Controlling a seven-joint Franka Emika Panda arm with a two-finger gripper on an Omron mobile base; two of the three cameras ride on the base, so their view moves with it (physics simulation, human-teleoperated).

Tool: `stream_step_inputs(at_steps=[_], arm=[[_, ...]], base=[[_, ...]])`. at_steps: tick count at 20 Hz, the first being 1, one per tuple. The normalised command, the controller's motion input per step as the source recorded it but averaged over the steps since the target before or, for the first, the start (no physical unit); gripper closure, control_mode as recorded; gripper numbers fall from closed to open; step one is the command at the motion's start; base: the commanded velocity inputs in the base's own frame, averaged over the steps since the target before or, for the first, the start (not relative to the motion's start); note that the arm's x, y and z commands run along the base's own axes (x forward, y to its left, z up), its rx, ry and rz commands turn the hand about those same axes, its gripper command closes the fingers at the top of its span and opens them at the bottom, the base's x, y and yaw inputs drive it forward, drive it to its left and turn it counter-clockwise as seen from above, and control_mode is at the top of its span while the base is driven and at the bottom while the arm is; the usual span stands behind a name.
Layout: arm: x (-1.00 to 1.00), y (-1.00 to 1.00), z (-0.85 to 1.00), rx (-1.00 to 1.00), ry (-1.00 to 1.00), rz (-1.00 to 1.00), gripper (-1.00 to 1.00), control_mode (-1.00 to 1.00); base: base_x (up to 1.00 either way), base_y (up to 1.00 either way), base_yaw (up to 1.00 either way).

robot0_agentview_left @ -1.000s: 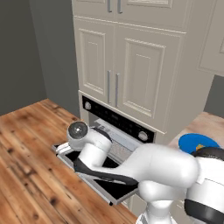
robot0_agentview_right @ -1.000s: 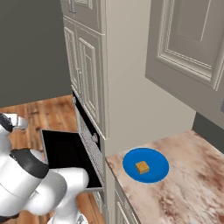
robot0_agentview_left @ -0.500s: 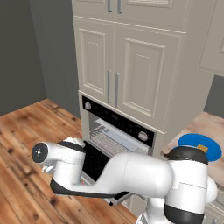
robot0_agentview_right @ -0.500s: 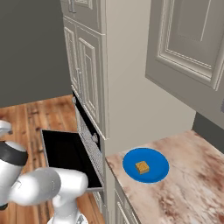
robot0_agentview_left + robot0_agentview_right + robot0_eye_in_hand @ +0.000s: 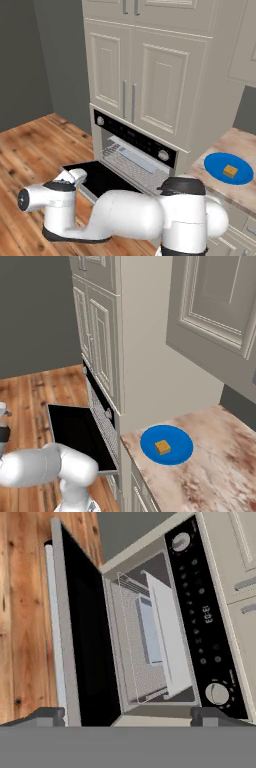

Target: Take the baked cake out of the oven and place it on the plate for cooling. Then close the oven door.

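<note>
Pincer [image 5: 128, 716], tips spread wide and empty, faces the dropped black glass oven door [image 5: 87, 637]: rigid, hinged, probably heavy; best pushed at its silver edge. The tiny orange-tan cake [image 5: 162, 447] rests on the blue plate [image 5: 150, 448] on the marbled desk [image 5: 220, 466].

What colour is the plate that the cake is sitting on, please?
The plate is plain bright blue, with the orange-tan cake on it; the right base view shows it best.

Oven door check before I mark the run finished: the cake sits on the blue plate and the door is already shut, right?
Not quite. The cake does sit on the blue plate, but the oven door hangs fully open, as the left base view shows.
</note>
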Motion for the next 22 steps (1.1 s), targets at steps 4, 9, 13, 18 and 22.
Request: stream_step_inputs(at_steps=[4, 9, 13, 18, 22], arm=[[0.0, -0.06, -0.67, -0.25, -0.06, -0.02, -1.0, -1.0], [0.0, -0.23, -0.66, -0.2, -0.04, -0.05, -1.0, -1.0], [0.05, -0.23, -0.61, -0.16, 0.0, -0.07, -1.0, -1.0], [0.13, -0.09, -0.53, -0.18, 0.0, -0.1, -1.0, -1.0], [0.09, 0.0, -0.46, -0.21, -0.03, -0.11, -1.0, -1.0]], base=[[0.0, 0.0, 0.0], [0.0, 0.0, 0.0], [0.0, 0.0, 0.0], [0.0, 0.0, 0.0], [0.0, 0.0, 0.0]])
